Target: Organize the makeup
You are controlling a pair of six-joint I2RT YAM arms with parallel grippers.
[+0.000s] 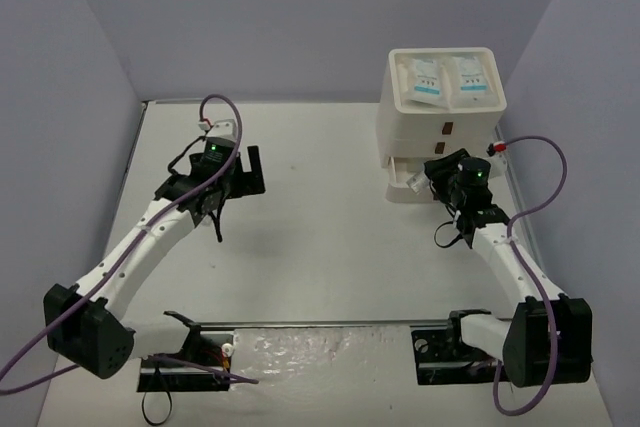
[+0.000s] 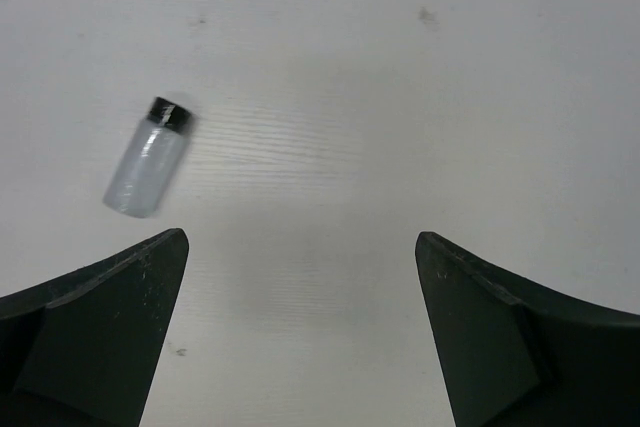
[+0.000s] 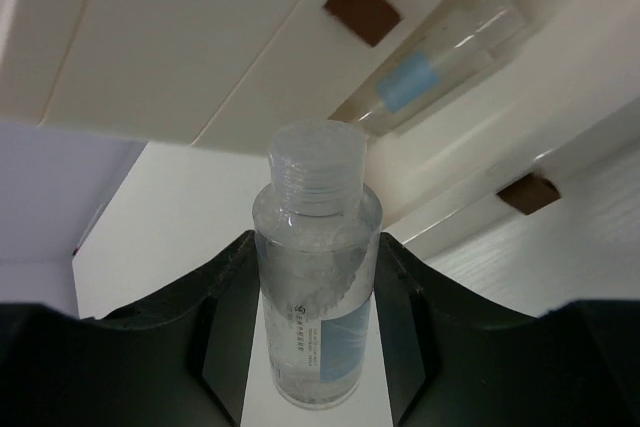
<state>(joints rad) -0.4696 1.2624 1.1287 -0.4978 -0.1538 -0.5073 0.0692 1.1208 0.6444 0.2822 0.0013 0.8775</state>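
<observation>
My right gripper is shut on a small clear bottle with a ribbed cap and a pale blue label, and holds it just in front of the white drawer box. The bottom drawer is pulled out, and a clear tube with a blue band lies in it. Two white sachets with blue print lie on top of the box. My left gripper is open and empty above the table. A small clear vial with a black cap lies on its side ahead and to the left of its fingers.
The box has brown handles. In the top view the left gripper is at the far left of the table and the right gripper is at the open drawer. Purple walls enclose the table.
</observation>
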